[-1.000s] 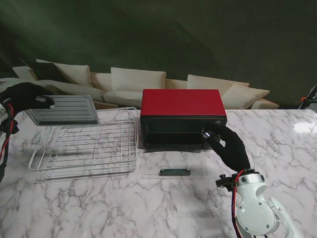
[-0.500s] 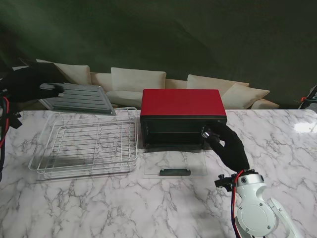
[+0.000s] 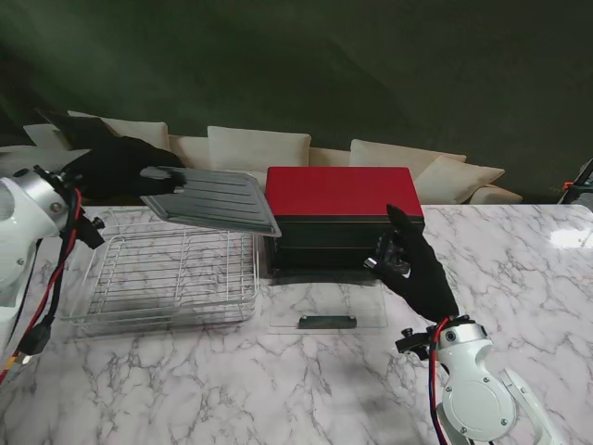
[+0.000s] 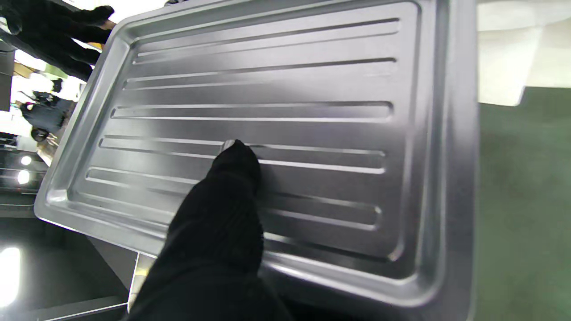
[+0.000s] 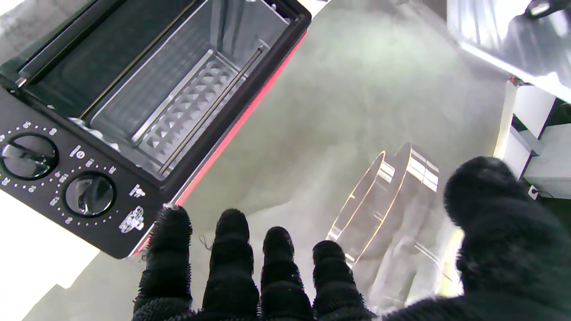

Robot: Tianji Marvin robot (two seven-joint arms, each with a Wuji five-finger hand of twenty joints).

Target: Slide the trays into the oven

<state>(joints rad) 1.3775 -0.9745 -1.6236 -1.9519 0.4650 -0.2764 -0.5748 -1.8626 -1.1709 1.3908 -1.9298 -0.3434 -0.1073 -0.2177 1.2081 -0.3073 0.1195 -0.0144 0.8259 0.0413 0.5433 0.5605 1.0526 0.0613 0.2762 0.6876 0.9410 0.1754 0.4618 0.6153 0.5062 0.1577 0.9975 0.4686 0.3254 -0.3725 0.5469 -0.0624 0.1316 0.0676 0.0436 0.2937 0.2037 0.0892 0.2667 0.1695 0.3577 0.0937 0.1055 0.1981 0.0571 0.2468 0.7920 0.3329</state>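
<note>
From the stand, the left hand (image 3: 116,167) holds the ribbed tray (image 3: 215,199) tilted in the air over the wire rack (image 3: 162,278), its corner near the red oven (image 3: 341,218) at the table's far edge. The right wrist view alone shows the oven's open cavity; the right hand (image 3: 417,269) has its fingers (image 5: 232,249) spread, holding nothing.

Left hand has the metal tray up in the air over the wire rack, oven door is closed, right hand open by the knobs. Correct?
Not quite: the oven door is open, lying flat on the table in the stand view; the right wrist view looks into the cavity. The rest holds: left hand holds the metal tray over the wire rack, right hand open by the knobs.
</note>
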